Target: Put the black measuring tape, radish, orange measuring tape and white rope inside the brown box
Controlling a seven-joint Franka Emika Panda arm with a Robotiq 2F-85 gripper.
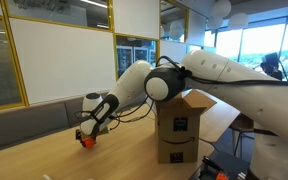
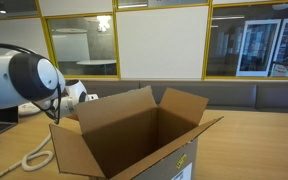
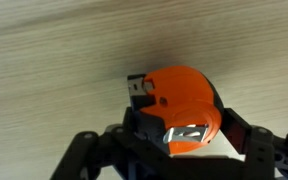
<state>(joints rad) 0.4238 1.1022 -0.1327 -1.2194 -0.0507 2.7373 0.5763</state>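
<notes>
Pale wood-grain worktop (image 3: 44, 50) fills the wrist view, and the hand (image 3: 169, 142) comes in from the bottom edge, its two dark fingers (image 3: 81, 150) set wide apart on either side of the orange measuring tape (image 3: 184, 108). The right-hand finger sits right at the tape's black edge, and both fingers are pressing on the case. The tape lies with a broad orange face up. Its rounded back is turned to the right of the picture and its short black tape tip points to the left, so its long axis runs roughly across the picture, from finger to finger. A small pale rectangular patch shows on the face near the hand. In an exterior view the hand (image 1: 88, 132) reaches down towards the worktop with the orange tape (image 1: 86, 142) directly under it, just above the surface. The white arm (image 1: 214, 75) stretches back over the brown box (image 1: 179, 125), which stands upright well apart from the tape, with a black curved arrow logo on its side. In an exterior view the brown box (image 2: 134, 140) has all four top flaps folded open. Only bare cardboard walls show inside, and its floor is out of sight. The white rope (image 2: 32, 157) lies loose on the worktop beside the box. Yellow-framed glass partitions stand behind.
</notes>
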